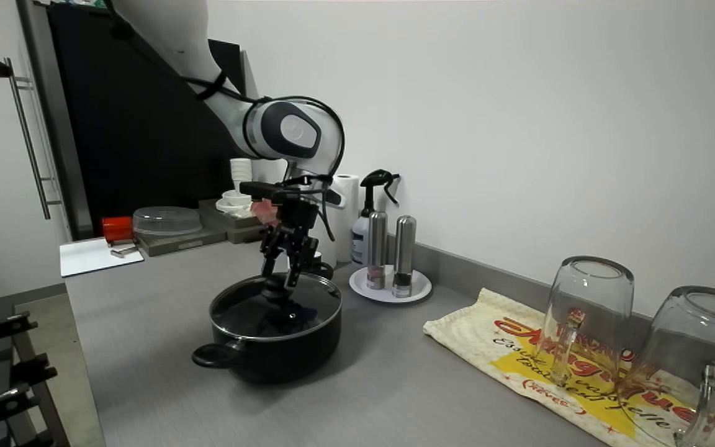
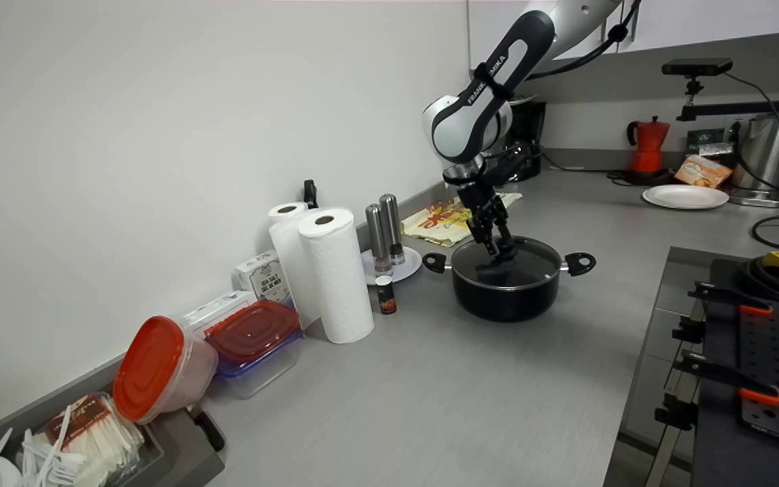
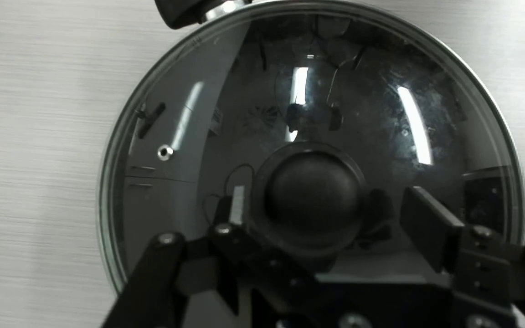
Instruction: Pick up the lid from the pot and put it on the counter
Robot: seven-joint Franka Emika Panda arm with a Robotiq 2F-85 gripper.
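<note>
The lid [image 3: 372, 123] sits on the pot [image 2: 504, 304], claw [image 3: 331, 212] spread astride its knob [image 3: 315, 196]; lifting it onto the table [image 2: 430, 406] remains.

Domed dark glass lid [image 1: 283, 315] on round black pot [image 1: 283, 361] on flat grey counter [image 1: 407, 372]. Right of pot in exterior view: tall steel shakers [image 1: 404, 247] on round white plate [image 1: 423, 288]; farther right, upturned clear glass mugs [image 1: 599, 310] on yellow-printed cloth [image 1: 488, 338].

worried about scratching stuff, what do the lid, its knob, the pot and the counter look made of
Lid: probably glass, glossy, since sharp reflections cover it.
Knob: likely black plastic, near matte, with only a soft highlight.
Pot: perhaps coated metal, satin black, its sides softly shiny.
Counter: matte grey, fine streaks; laminate or brushed metal, can't tell.
</note>
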